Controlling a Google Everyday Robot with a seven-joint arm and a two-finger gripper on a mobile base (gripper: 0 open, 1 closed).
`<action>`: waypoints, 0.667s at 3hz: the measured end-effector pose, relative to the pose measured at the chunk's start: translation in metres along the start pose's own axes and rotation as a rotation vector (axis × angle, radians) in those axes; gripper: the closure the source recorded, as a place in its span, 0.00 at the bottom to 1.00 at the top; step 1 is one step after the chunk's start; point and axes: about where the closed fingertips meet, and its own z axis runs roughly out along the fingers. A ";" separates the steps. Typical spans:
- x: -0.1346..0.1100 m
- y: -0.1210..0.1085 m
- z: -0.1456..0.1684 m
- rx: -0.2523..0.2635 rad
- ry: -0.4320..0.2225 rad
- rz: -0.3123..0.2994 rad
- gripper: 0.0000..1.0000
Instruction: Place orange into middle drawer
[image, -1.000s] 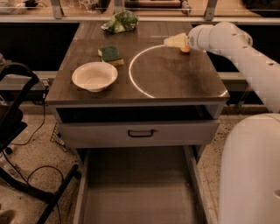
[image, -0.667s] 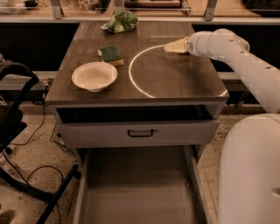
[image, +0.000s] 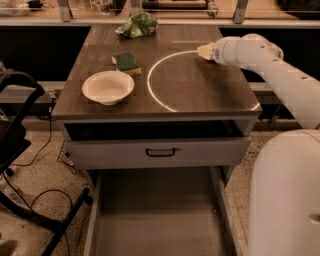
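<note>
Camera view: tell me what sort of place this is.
Probably a robotics lab or office test area, not a home: loose cables on a speckled floor, a drawer cabinet with a white arc marked on its top, and the robot's tool at the countertop's far right side.

- My gripper (image: 205, 50) sits low over the bench (image: 190, 85), close to its far right corner, and points left along the far edge.
- Right behind it is the rounded white wrist housing (image: 242, 49), level with the gripper and just inside the bench's right edge.
- From the wrist, the white forearm (image: 292, 87) slopes down and to the right, crossing the right edge and leaving the bench.
- A broad white body shell (image: 285, 195) fills my view off the near right corner of the bench.
</note>
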 end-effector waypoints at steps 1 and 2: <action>0.001 0.002 0.002 -0.003 0.002 0.000 0.72; 0.002 0.005 0.004 -0.009 0.003 0.001 1.00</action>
